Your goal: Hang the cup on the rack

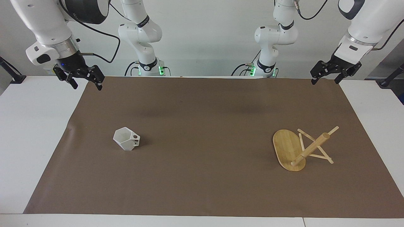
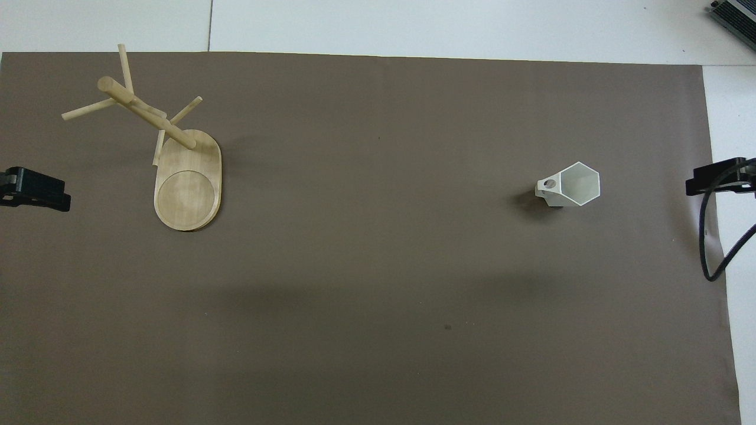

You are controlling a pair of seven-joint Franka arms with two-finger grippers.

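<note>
Here, no brand, label or writing can be read anywhere. In the facing view, the right gripper point(image 1: 86, 82) hangs at upper left over the mat's point(image 1: 202, 142) corner, jaws spread wide and holding nothing. Lower, left of centre, the cup point(image 1: 126, 139) stands upright on the mat with its mouth open to the camera and nothing inside, handle pointing toward mid-frame. At right of centre the rack point(image 1: 288, 150) stands on its oval base, pegs bare. At upper right the left gripper point(image 1: 326, 76) hangs over the mat's edge, jaws likewise wide and empty. Cup and rack stand well apart, the cup toward the right arm's end of the table point(image 1: 28, 142).
</note>
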